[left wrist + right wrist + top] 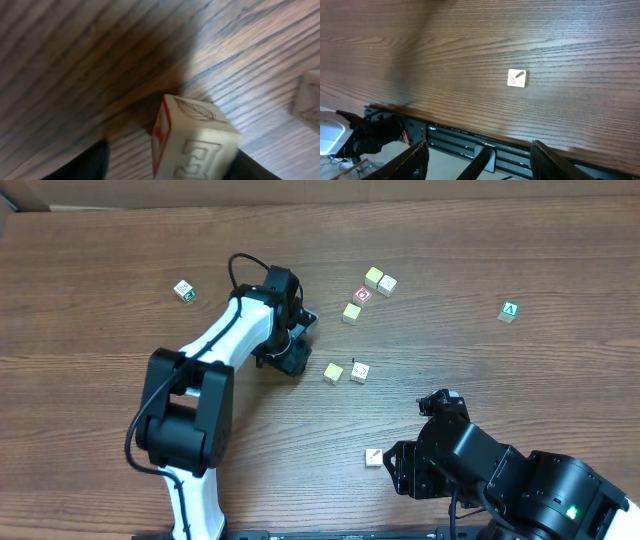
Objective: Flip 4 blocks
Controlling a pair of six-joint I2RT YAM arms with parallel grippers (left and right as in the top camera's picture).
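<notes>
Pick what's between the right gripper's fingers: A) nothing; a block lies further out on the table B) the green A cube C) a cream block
A: the right gripper is open and empty; the lone block in its wrist view lies apart on the table.

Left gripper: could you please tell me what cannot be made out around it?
Left wrist: whether the fingers grip the lettered block; blurred, fingers cropped at bottom edge.
Left wrist: second block, cropped by right edge.
Overhead: tips of the left gripper, hidden by its own body.
</notes>
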